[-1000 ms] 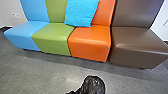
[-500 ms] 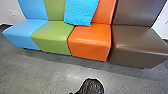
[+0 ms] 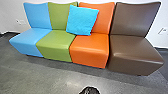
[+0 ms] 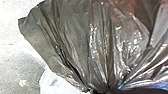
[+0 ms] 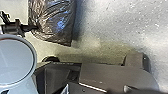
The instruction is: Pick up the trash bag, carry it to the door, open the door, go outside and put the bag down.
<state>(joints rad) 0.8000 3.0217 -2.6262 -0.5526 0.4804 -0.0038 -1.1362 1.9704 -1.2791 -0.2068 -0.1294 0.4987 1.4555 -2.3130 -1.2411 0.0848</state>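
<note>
The black trash bag (image 3: 90, 90) shows its dark top at the near edge of the head view, in front of the seats. In the left wrist view the bag (image 4: 100, 45) is very close, its shiny plastic drawn together into tight folds. In the right wrist view my left gripper (image 5: 32, 27) is closed on the side of the bag (image 5: 56, 23), where the plastic bunches toward it. The bag's underside is hidden, so I cannot tell whether it touches the floor.
A row of blue, green, orange (image 3: 90, 48) and brown (image 3: 132, 53) seats stands against the wall ahead, with a bright blue cushion (image 3: 82, 20) on it. Grey floor (image 3: 50, 77) lies before the seats. My dark base (image 5: 105, 75) is beside the bag.
The head camera's view has shifted, bringing the seat backs and more wall into sight. Less of the bag shows at the near edge than before.
</note>
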